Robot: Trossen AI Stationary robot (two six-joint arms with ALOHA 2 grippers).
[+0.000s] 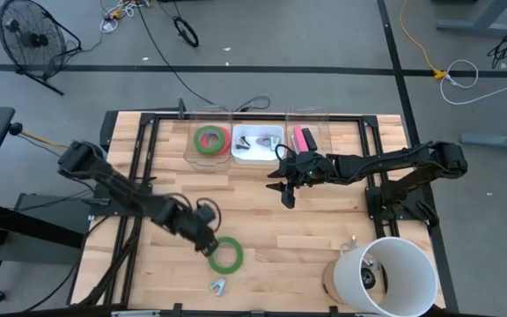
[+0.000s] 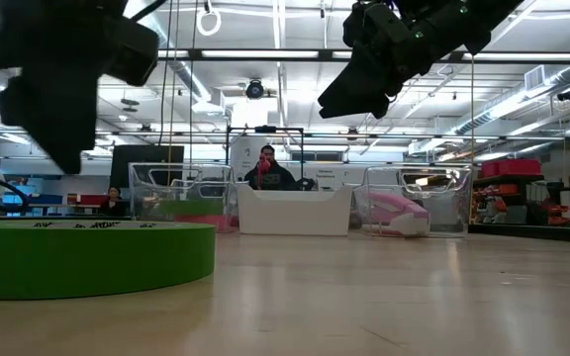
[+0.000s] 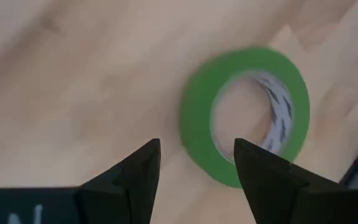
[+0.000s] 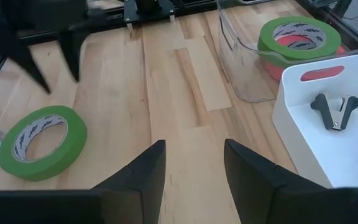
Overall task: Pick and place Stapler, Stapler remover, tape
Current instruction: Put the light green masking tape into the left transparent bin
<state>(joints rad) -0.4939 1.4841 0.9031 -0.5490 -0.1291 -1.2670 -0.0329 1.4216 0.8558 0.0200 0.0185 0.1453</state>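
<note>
A green tape roll (image 1: pixel 226 254) lies flat on the wooden table near the front; it also shows in the left wrist view (image 3: pixel 244 115) and the right wrist view (image 4: pixel 42 142). My left gripper (image 1: pixel 206 242) hovers open just left of it, touching nothing. A second green roll (image 1: pixel 210 139) sits on a pinkish-red one in the clear bin at the back. A stapler remover (image 4: pixel 335 110) lies in the white bin (image 1: pixel 257 146). The pink stapler (image 1: pixel 304 138) lies in the right clear bin. A light blue stapler remover (image 1: pixel 217 285) lies at the front edge. My right gripper (image 1: pixel 287 195) is open and empty.
A white cylindrical bucket (image 1: pixel 385 275) stands at the front right. Black frame rails run along the table's left, back and right sides. Bare wood lies between the two grippers in the middle of the table.
</note>
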